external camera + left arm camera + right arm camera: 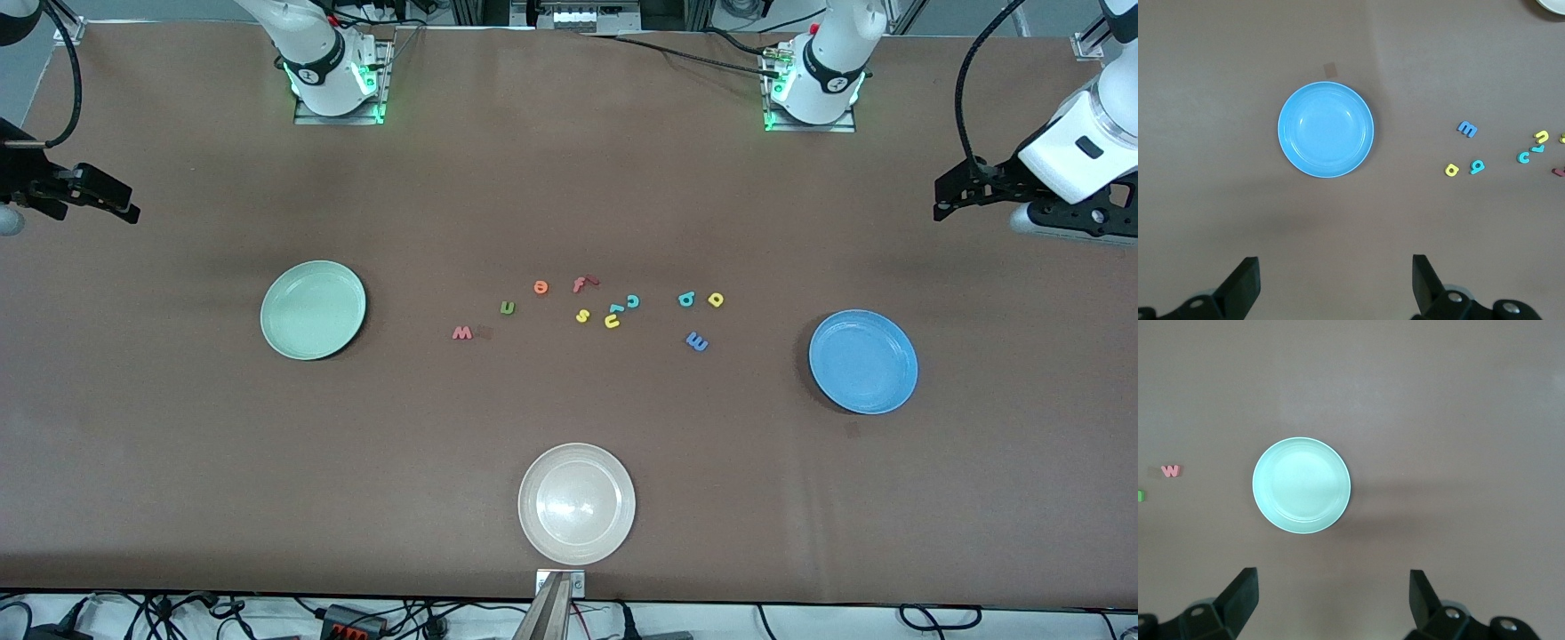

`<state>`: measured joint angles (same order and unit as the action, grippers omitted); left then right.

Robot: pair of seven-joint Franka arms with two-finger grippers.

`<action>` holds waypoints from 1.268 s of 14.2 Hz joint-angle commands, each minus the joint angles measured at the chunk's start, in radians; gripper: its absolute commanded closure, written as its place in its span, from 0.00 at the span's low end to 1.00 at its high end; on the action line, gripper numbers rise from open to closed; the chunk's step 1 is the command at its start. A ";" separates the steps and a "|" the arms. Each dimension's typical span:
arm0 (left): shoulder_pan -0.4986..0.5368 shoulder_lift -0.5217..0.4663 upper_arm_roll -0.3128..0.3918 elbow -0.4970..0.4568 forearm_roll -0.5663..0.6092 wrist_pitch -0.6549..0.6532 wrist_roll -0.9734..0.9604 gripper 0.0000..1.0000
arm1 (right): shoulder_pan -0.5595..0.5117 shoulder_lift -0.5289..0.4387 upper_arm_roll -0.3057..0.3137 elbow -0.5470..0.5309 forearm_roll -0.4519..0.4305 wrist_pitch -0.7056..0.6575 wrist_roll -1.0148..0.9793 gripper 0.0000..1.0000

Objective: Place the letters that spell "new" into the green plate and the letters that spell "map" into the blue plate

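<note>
- Nothing was sorted yet, by my judgement: the green plate [313, 309] and the blue plate [862, 361] both lay bare, and all six letters I needed were on the table [569, 178] between them.
- My left gripper [1336, 283] hung over the left arm's end of the table, fingers spread wide and holding nothing; the blue plate showed whole in its wrist view.
- My right gripper [1334, 600] hung over the right arm's end, fingers likewise wide apart and bare, with the green plate in its wrist view.
- For "new": the w [462, 332] lay nearest the green plate, the n [508, 308] beside it toward the middle, the e [541, 286] farther from the front camera.
- For "map": the m [697, 340] lay near the blue plate, with the a [686, 299] and p [716, 300] side by side, farther from the camera.
- The f [580, 284], s [582, 316], u [613, 321] and c [632, 301] sat in the middle, close together; those were to stay.
- All the letters lay flat. The m was turned askew, its long axis running slantwise; the w's long axis ran along the table from plate to plate.
- The white plate [577, 504] stood nearest the camera, unused.
</note>
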<state>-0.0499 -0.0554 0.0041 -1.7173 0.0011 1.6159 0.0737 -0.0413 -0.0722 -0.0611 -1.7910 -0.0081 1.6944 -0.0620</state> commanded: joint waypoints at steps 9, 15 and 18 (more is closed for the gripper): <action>-0.021 0.165 -0.091 0.047 -0.012 -0.015 0.005 0.00 | 0.003 0.002 0.015 0.008 -0.004 -0.002 -0.016 0.00; -0.116 0.380 -0.144 0.042 -0.009 0.248 -0.066 0.00 | 0.095 0.087 0.015 0.008 0.007 0.010 -0.013 0.00; -0.149 0.462 -0.147 0.039 -0.009 0.326 -0.356 0.00 | 0.176 0.166 0.017 0.007 0.007 0.054 -0.002 0.00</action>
<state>-0.1802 0.3513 -0.1415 -1.7141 0.0003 1.9182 -0.1271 0.0895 0.0407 -0.0421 -1.7943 -0.0047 1.7253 -0.0663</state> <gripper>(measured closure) 0.000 0.000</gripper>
